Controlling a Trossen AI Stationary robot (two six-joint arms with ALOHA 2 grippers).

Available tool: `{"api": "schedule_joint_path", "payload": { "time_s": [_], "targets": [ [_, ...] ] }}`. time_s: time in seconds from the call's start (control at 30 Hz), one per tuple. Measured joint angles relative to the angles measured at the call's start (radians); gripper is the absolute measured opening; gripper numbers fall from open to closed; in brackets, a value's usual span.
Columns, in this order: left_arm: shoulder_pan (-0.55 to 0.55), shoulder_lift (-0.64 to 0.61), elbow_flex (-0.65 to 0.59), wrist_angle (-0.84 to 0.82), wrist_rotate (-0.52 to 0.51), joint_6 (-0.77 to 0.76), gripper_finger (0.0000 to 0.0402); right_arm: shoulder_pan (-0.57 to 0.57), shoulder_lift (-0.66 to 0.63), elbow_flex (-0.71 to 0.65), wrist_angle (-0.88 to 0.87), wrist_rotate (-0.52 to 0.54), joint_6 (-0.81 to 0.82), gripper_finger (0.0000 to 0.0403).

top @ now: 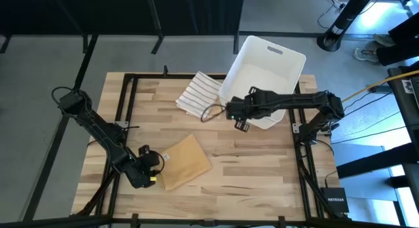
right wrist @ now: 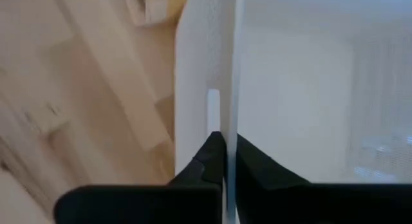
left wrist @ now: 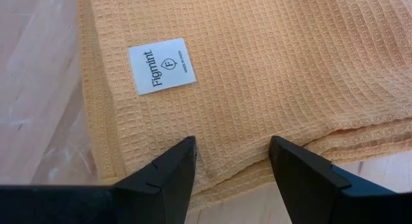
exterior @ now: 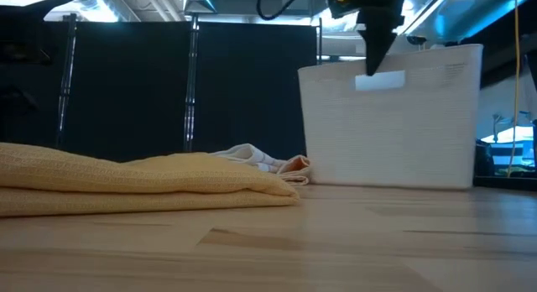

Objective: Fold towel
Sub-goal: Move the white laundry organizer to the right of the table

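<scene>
A yellow waffle-weave towel (top: 186,162) lies folded on the wooden table, near its front; a white label (left wrist: 161,65) lies on its top. My left gripper (left wrist: 232,150) stands open at the towel's left edge, pointing steeply down, one finger on either side of a strip of the folded edge. A striped towel (top: 200,94) lies folded at the back, against a white bin (top: 265,77). My right gripper (right wrist: 225,143) is shut on the bin's near wall, above a handle slot (exterior: 379,80). My left gripper's fingertips (left wrist: 183,153) stand at the yellow towel's layered edge; whether they touch the cloth I cannot tell. My right gripper has the bin's thin upper rim (right wrist: 230,114) between its two fingers, one outside the wall and one inside. The fingers come from above, slanting down. The bin stands on the table.
The bin takes up the table's far right corner. A black frame (top: 131,84) runs along the table's edges. Bare wood lies between the yellow towel and the bin, and along the table's right side.
</scene>
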Motion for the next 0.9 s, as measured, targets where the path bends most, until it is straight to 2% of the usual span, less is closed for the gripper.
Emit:
{"api": "schedule_joint_path", "payload": {
  "time_s": [0.1,0.27,0.5,0.73,0.9],
  "targets": [
    [0.0,0.0,0.0,0.0,0.0,-0.001,0.0191,0.053,-0.002,0.0,-0.042,-0.004,0.02,0.0016],
    [0.0,0.0,0.0,0.0,0.0,-0.013,0.0191,0.183,-0.006,0.002,-0.189,-0.078,0.098,0.001],
    [0.0,0.0,0.0,0.003,0.0,-0.019,0.0191,0.334,-0.016,-0.008,-0.194,-0.22,0.14,0.0007],
    [0.0,0.0,0.0,0.003,0.0,-0.032,0.0191,0.392,-0.028,-0.008,-0.194,-0.293,0.185,0.0006],
    [0.0,0.0,0.0,0.003,0.0,-0.031,0.0191,0.39,-0.075,0.001,-0.195,-0.418,0.299,0.0007]
  ]
}}
